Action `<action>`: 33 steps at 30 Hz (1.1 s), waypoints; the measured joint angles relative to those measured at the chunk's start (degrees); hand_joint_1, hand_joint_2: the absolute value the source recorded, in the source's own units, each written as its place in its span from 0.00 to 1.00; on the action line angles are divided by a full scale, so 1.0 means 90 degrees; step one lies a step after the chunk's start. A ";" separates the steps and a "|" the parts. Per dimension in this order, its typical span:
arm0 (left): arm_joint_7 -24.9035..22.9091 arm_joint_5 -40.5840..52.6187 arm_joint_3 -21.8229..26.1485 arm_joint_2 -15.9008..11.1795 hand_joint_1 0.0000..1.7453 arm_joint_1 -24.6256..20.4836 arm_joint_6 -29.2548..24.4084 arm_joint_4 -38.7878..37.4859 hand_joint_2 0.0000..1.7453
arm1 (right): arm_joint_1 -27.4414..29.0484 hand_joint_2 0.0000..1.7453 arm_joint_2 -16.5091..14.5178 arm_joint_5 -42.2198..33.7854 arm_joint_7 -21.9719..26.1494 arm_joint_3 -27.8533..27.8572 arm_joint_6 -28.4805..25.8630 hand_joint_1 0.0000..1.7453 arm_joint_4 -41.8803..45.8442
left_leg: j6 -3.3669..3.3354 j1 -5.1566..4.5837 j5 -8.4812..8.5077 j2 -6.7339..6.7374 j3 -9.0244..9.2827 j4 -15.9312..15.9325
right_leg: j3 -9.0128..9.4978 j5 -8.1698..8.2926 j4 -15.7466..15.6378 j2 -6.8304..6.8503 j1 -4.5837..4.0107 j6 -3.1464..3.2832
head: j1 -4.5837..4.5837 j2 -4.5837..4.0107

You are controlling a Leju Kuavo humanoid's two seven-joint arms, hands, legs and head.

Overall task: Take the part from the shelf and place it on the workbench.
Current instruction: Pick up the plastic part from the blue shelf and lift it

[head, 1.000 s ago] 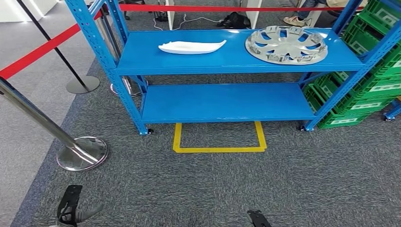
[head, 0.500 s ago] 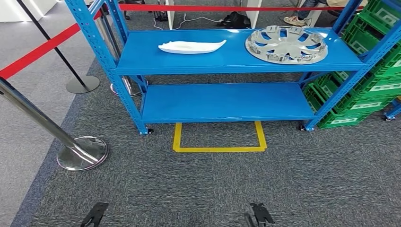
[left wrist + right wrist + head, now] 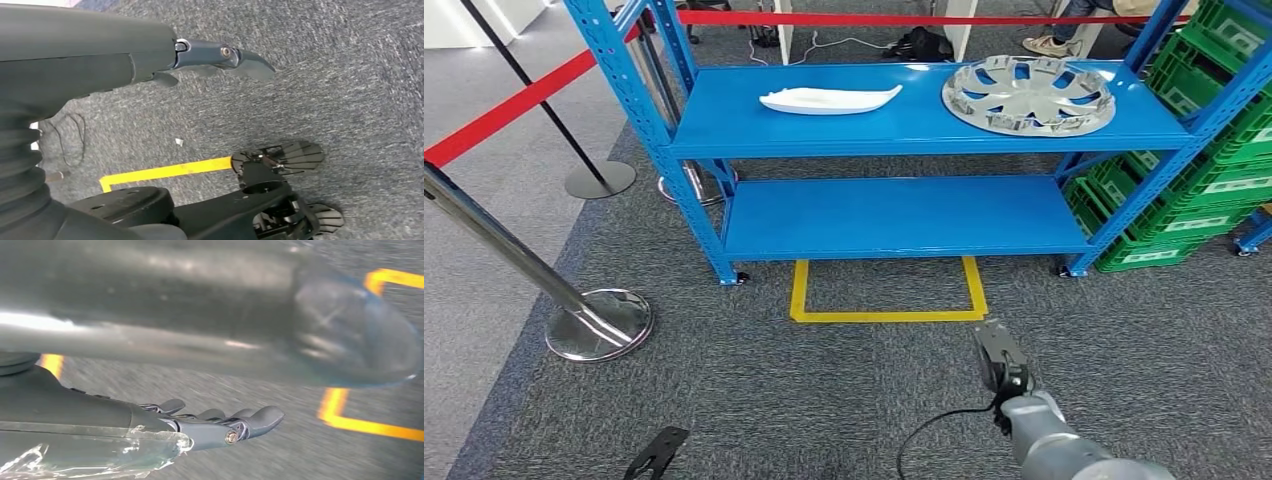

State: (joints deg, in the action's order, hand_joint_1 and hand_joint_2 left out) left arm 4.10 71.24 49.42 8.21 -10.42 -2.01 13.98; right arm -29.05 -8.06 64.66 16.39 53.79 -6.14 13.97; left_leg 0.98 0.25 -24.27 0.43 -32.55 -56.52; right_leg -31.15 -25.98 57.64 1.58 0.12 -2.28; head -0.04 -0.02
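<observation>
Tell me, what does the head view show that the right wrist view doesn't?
Head view alone: the blue shelf with a white part and a silver wheel cover on its top level, green crates, and barrier posts. Right wrist view alone: the right hand up close, fingers extended, holding nothing. Both: grey carpet and the yellow floor marking.
</observation>
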 joint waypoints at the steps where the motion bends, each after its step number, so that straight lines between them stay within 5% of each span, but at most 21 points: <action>1: -0.0012 0.0009 -0.0024 0.0007 0.00 -0.0013 0.0002 -0.0004 1.00 | -0.0127 0.00 0.0015 0.0024 -0.0019 -0.0091 -0.0006 0.00 0.0010 | -0.0001 0.0000 0.0003 0.0000 -0.0004 0.0000 | -0.0004 0.0004 0.0000 0.0001 0.0000 -0.0001 | 0.0000 0.0000; 5: -0.0036 0.0045 -0.0071 0.0035 0.00 -0.0032 0.0003 -0.0007 1.00 | -0.0406 1.00 0.0039 0.0092 0.0034 -0.0363 -0.0054 0.00 0.0040 | -0.0001 0.0000 0.0007 0.0000 -0.0010 0.0000 | -0.0007 0.0007 0.0001 0.0003 -0.0001 0.0001 | -0.0001 0.0000; 13: -0.0178 0.0192 -0.0224 0.0092 0.00 -0.0094 0.0067 -0.0010 1.00 | -0.1279 1.00 -0.0039 0.1002 0.0192 -0.1495 -0.0128 0.00 0.0094 | -0.0002 0.0000 0.0039 0.0000 -0.0057 0.0000 | -0.0050 0.0036 0.0006 -0.0003 -0.0001 -0.0001 | -0.0001 0.0000; 24: -0.0266 0.0302 -0.0385 0.0221 0.00 -0.0177 0.0183 -0.0044 1.00 | -0.2582 1.00 -0.0941 0.1451 0.1171 -0.3819 0.0231 0.00 0.0513 | 0.0003 0.0008 0.0070 0.0001 -0.0088 0.0000 | -0.0086 0.0060 0.0009 -0.0002 -0.0010 0.0003 | 0.0000 0.0000; 25: -0.0266 0.0305 -0.0391 0.0223 0.00 -0.0180 0.0191 -0.0045 1.00 | -0.2590 0.75 -0.0981 0.1467 0.1218 -0.4030 0.0257 0.00 0.0548 | 0.0003 0.0008 0.0070 0.0001 -0.0088 0.0000 | -0.0085 0.0060 0.0009 -0.0002 -0.0010 0.0003 | 0.0000 0.0000; 28: -0.0271 0.0323 -0.0402 0.0230 0.00 -0.0186 0.0202 -0.0046 1.00 | -0.2597 0.75 -0.1059 0.1502 0.1272 -0.4570 0.0285 0.00 0.0628 | 0.0003 0.0007 0.0070 0.0001 -0.0088 0.0000 | -0.0085 0.0061 0.0008 -0.0001 -0.0009 0.0004 | 0.0000 0.0000; 29: -0.0273 0.0331 -0.0403 0.0233 0.00 -0.0187 0.0205 -0.0046 1.00 | -0.2598 1.00 -0.1072 0.1538 0.1262 -0.4709 0.0271 0.00 0.0650 | 0.0003 0.0006 0.0070 0.0000 -0.0088 0.0000 | -0.0085 0.0061 0.0008 0.0000 -0.0009 0.0004 | 0.0000 0.0000; 33: -0.0273 0.0352 -0.0408 0.0245 0.00 -0.0196 0.0223 -0.0046 1.00 | -0.2618 1.00 -0.1069 0.2174 0.0872 -0.5449 0.0037 0.00 0.0692 | 0.0003 0.0005 0.0070 0.0001 -0.0088 0.0000 | -0.0089 0.0065 0.0008 -0.0003 -0.0008 0.0007 | 0.0000 0.0000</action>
State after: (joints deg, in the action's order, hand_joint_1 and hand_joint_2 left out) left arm 1.64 74.41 45.75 10.42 -12.18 0.01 13.57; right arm -52.61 -17.68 84.23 24.23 4.75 -5.80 20.20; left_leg 1.01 0.30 -23.63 0.44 -33.35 -56.52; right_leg -31.95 -25.39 57.71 1.55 0.05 -2.22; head -0.04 -0.02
